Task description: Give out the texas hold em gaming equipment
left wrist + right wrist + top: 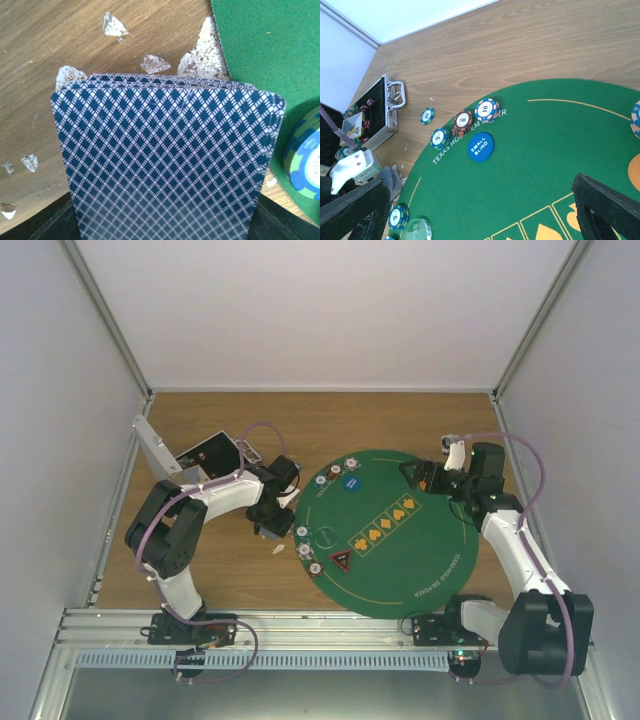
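White walls box in a wooden table whose green mat lies right of centre, with chips and a blue token spaced along its left edge, which we judge to be player places. Our left gripper straddles the cards just left of the mat, likely to deal. Our right gripper hangs open and empty over the mat's far right.

The left arm and right arm wear white shells between bulky black joint housings, on black bases fixed to a silver rail. A purple cable trails along each. The left end effector and right end effector are black, with matte fingers.
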You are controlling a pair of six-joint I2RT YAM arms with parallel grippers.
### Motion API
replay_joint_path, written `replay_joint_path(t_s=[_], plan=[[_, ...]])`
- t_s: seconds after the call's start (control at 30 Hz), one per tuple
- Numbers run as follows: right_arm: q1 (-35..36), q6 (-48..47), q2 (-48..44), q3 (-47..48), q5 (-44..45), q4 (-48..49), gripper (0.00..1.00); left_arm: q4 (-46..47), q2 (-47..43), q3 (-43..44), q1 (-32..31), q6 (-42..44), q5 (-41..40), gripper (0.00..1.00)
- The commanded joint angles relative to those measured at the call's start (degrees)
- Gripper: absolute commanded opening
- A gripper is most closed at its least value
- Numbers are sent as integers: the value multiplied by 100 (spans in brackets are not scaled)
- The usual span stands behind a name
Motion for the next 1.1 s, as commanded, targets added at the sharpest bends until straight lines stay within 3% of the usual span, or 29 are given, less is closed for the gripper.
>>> replay_joint_path(t_s=[0.0,0.13,0.27,0.77,1.07], plan=[[35,83,45,173,-44,157,100,54,58,75,19,25,-85,75],[35,129,96,189,-31,172,100,57,90,94,28,45,-72,84],[35,192,116,219,8,194,100,72,145,99,43,87,-63,85],[35,110,429,474,-7,-167,100,38,44,42,72,166,-25,64],[35,-57,653,634,-91,-482,100,19,-160,-2,70,192,-3,59]])
